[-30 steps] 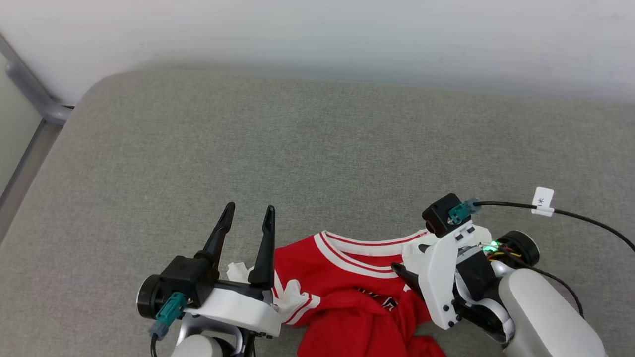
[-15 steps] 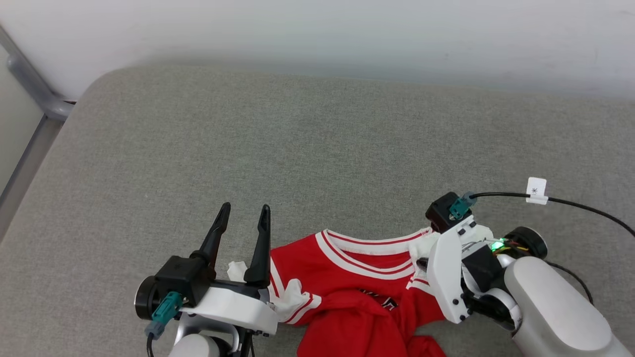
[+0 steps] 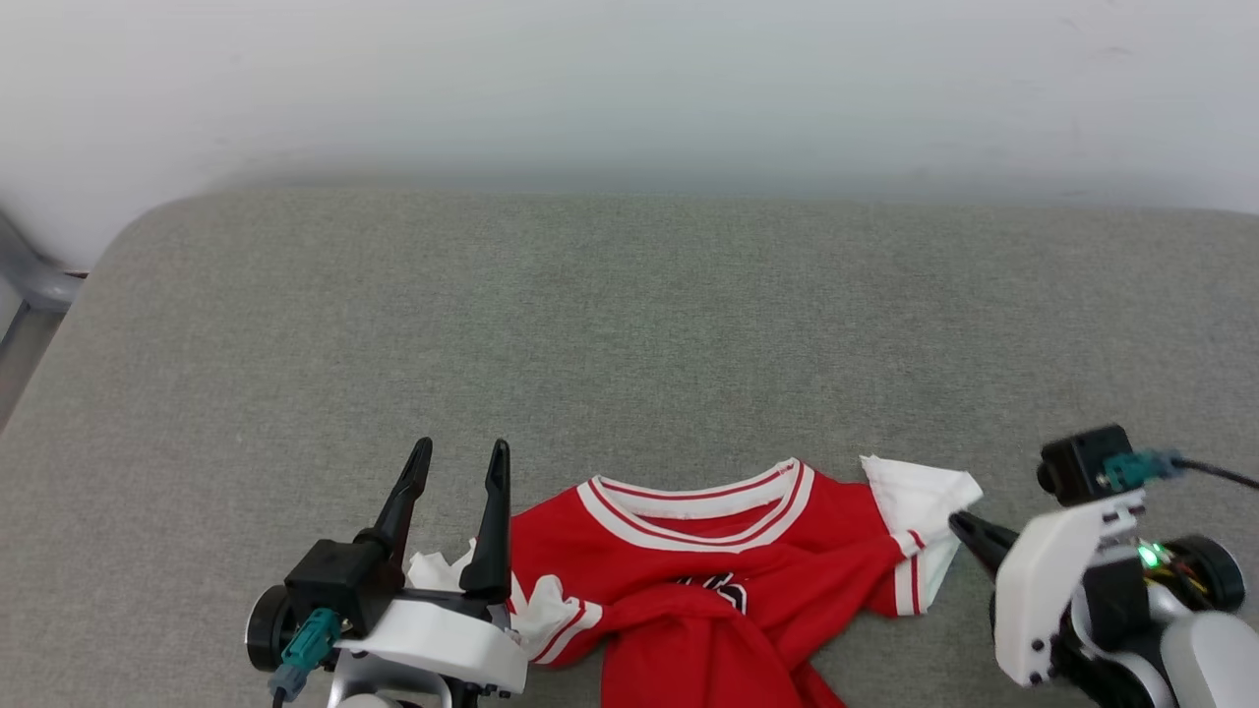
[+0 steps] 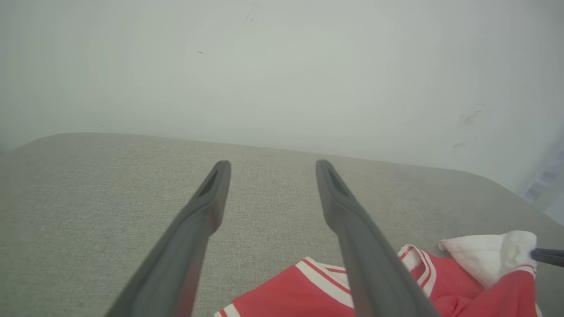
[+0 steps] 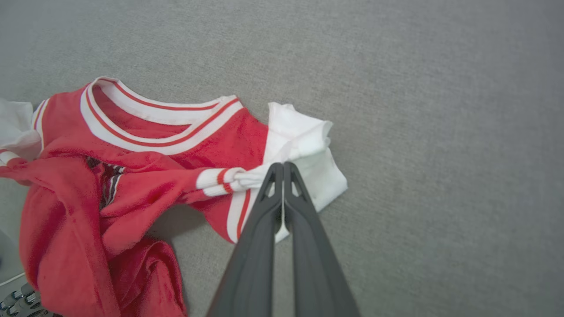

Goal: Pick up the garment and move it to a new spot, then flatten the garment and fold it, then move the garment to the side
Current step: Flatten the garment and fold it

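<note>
You're getting bright, even light; shirt is casting a soft shadow, wall is hazing out.

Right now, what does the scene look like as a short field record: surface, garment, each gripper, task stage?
surface: grey padded surface against a pale wall
garment: red jersey, crumpled, striped collar facing up
left gripper: open, holding nothing, by the jersey's other sleeve
right gripper: shut, pinching the white sleeve
task stage: jersey not yet flattened or folded
</note>
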Robot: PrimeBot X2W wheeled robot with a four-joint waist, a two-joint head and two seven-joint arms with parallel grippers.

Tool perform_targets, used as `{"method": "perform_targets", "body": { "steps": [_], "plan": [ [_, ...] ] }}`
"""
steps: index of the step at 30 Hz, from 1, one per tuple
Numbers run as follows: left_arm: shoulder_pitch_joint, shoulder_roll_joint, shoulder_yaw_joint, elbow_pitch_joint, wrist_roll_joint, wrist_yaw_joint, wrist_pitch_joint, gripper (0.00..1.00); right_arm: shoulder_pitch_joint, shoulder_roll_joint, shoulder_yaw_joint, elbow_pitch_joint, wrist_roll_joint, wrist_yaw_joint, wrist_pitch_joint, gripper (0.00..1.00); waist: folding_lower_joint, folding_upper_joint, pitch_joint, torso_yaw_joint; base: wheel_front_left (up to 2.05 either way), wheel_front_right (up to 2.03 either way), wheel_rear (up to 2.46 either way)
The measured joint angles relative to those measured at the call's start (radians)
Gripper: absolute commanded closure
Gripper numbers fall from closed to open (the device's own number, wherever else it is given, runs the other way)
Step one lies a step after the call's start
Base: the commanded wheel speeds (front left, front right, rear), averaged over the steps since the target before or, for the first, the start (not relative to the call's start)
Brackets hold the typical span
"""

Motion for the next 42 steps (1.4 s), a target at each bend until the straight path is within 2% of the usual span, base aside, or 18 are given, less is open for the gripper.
{"method": "perform_targets", "body": {
  "steps": [5,10,13,14,15,17,21,25,29,33,38,42],
  "plan": [
    [0.011,0.005,0.004,0.011,-0.002,-0.005,0.000,0.00,0.188,0.093,-0.169,-0.055,-0.040,0.000,-0.038,1.00,0.0000,0.0000,-0.009,-0.030,0.00,0.00,0.00],
    [0.016,0.013,0.006,0.028,-0.009,-0.011,0.000,0.00,0.323,0.200,-0.306,-0.036,-0.053,0.000,-0.075,1.00,-0.0001,0.0000,-0.018,-0.041,0.00,0.00,0.00],
    [0.021,0.015,0.011,0.033,-0.014,-0.009,0.004,0.00,0.356,0.224,-0.338,-0.004,-0.053,0.000,-0.102,0.78,-0.0001,0.0000,-0.022,-0.046,0.00,0.00,0.00],
    [0.021,0.016,0.012,0.035,-0.019,-0.007,0.005,0.00,0.363,0.231,-0.343,0.005,-0.051,0.000,-0.116,0.47,-0.0001,0.0000,-0.024,-0.047,0.00,0.00,0.00],
    [0.022,0.018,0.012,0.036,-0.019,-0.005,0.006,0.00,0.366,0.235,-0.347,0.011,-0.049,0.000,-0.130,0.00,-0.0001,0.0000,-0.025,-0.047,0.00,0.00,0.00],
    [0.027,0.020,0.015,0.041,-0.021,-0.003,0.010,0.00,0.366,0.237,-0.360,0.015,-0.054,0.000,-0.177,0.00,-0.0001,0.0000,-0.029,-0.047,0.00,0.00,0.00],
    [0.037,0.026,0.022,0.047,-0.029,0.006,0.015,0.00,0.344,0.240,-0.380,-0.023,-0.075,0.000,-0.344,0.00,-0.0001,0.0000,-0.043,-0.046,0.00,0.00,0.00],
    [0.053,0.035,0.035,0.050,-0.037,0.021,0.022,0.00,0.320,0.240,-0.366,-0.076,-0.131,0.000,-0.473,0.00,-0.0001,0.0000,-0.058,-0.044,0.00,0.00,0.00],
    [0.059,0.046,0.051,0.049,-0.040,0.035,0.032,0.00,0.308,0.240,-0.338,-0.136,-0.193,0.000,-0.545,0.00,-0.0001,0.0000,-0.072,-0.041,0.00,0.00,0.00],
    [0.070,0.068,0.071,0.049,-0.051,0.053,0.075,0.00,0.308,0.240,-0.296,-0.188,-0.238,0.000,-0.565,0.00,-0.0001,0.0000,-0.083,-0.041,0.00,0.00,0.00],
    [0.067,0.108,0.077,0.054,-0.081,0.070,0.268,0.00,0.321,0.240,-0.262,-0.238,-0.260,0.000,-0.537,0.00,-0.0001,0.0000,-0.083,-0.046,0.00,0.00,0.00],
    [0.010,0.148,0.052,0.067,-0.105,0.066,0.485,0.00,0.330,0.241,-0.249,-0.262,-0.260,0.000,-0.520,0.00,-0.0001,0.0000,-0.064,-0.052,0.00,0.00,0.00]
  ]
}}
